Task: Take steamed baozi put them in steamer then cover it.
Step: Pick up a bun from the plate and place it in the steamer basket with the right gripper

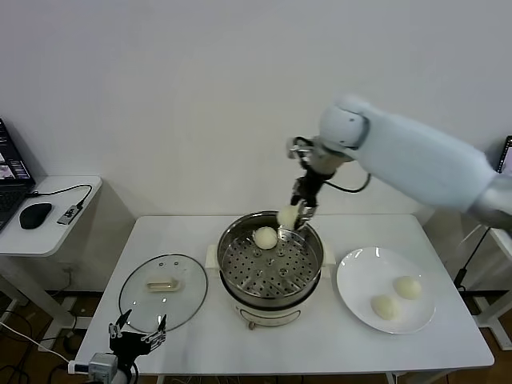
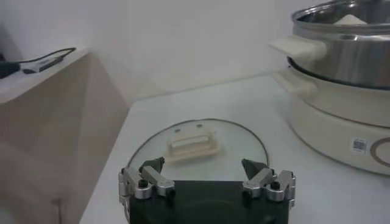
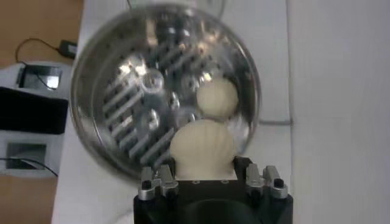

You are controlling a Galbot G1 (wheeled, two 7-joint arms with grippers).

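At the near edge of the white desk [image 1: 200, 352] the left gripper [image 1: 138, 336] waits low, its jaws spread open with nothing between them; the left wrist view shows its metal fingertips [image 2: 149, 181] apart just short of the glass lid [image 1: 163, 292]. The lid lies flat on the desk beside the steamer, clear and round with a cream block handle at its middle.

At the centre of the desk stands the steamer [image 1: 270, 268]: a shiny steel pot with a perforated tray, seated on a cream base with side handles. One smooth, dome-shaped baozi [image 1: 266, 237] rests on the tray toward the far side. To the right lies a flat white plate [image 1: 352, 280] carrying two more buns [image 1: 397, 297], close together but seemingly not touching.

Above the steamer's far rim the right gripper [image 1: 300, 210] hangs from its white arm, jaws closed on a fourth bun [image 1: 287, 216]. The right wrist view looks straight down past this held bun [image 3: 202, 146] to the gleaming tray and the bun already inside [image 3: 217, 98]; whether the held one touches the tray is hard to tell.

Behind is a plain white wall. To the far left a side table [image 1: 68, 228] holds a black mouse [image 1: 35, 214] and a laptop corner.
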